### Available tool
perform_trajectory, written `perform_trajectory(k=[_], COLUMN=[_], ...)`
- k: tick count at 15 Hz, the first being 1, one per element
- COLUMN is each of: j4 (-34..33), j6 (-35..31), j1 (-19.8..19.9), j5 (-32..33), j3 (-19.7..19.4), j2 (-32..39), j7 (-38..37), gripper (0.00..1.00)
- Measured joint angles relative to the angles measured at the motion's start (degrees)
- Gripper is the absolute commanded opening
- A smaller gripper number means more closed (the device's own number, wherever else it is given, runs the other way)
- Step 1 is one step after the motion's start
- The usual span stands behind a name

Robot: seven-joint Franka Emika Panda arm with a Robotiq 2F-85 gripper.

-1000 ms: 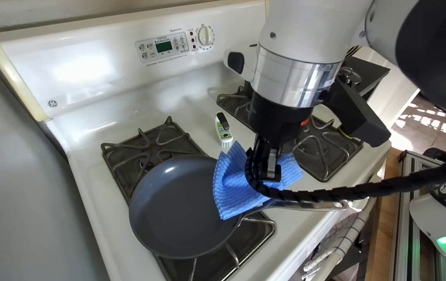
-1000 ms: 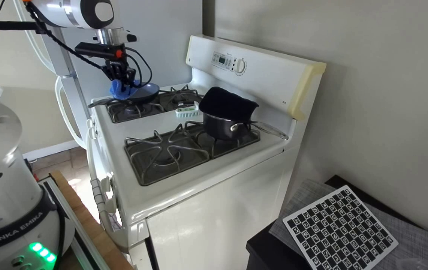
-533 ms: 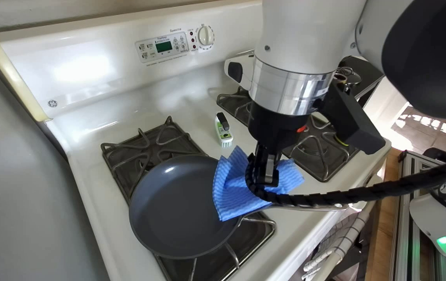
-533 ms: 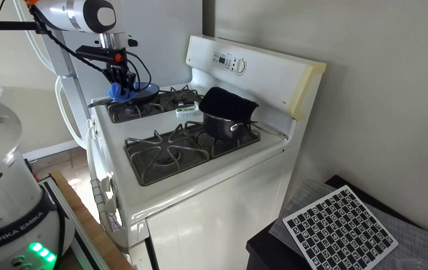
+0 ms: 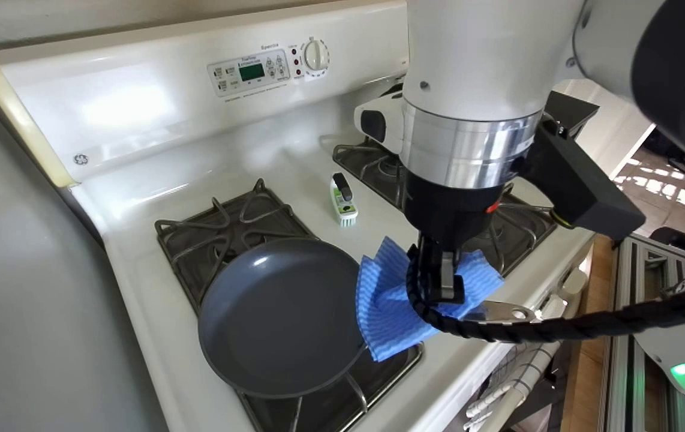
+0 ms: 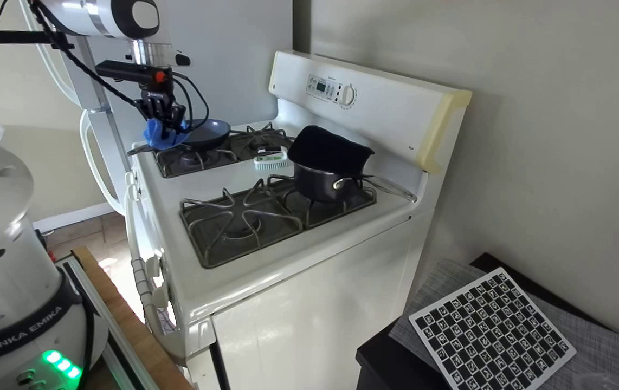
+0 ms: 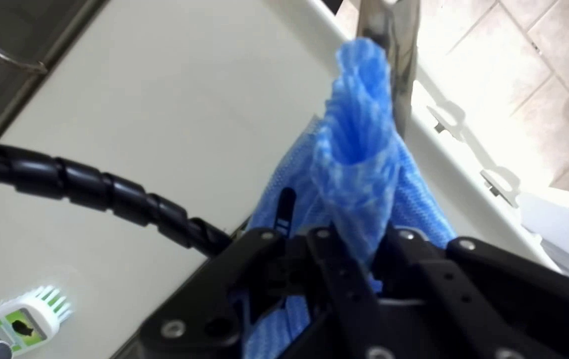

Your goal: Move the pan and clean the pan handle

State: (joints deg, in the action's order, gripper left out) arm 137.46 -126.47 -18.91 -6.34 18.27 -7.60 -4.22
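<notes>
In an exterior view, the hand [image 5: 446, 294] pinched a blue cloth [image 5: 383, 315]. It was at 3 o'clock from the pan [image 5: 282, 318], which sat on the white stove [image 5: 300, 189]. The cloth hid much of the pan handle [image 5: 498, 311], but the end poked out toward 3 o'clock. A brush [image 5: 343, 204] lay at 1 o'clock from the pan. In an exterior view, a black pot [image 6: 320, 183] stood at 4 o'clock from it.
</notes>
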Motion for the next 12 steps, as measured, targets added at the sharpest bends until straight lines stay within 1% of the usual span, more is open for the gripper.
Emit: perform_trajectory(k=[7, 10, 12], j4=[-2.6, -4.0, -5.0], j6=[13.1, 16.6, 17.0], j1=[-1.6, -1.9, -1.9], j5=[-0.3, -1.3, -1.5], j3=[0.8, 0.9, 0.9], j2=[-1.9, -2.4, -3.1], j7=[0.1, 0.7, 0.8], gripper=[0.00, 0.00, 0.00])
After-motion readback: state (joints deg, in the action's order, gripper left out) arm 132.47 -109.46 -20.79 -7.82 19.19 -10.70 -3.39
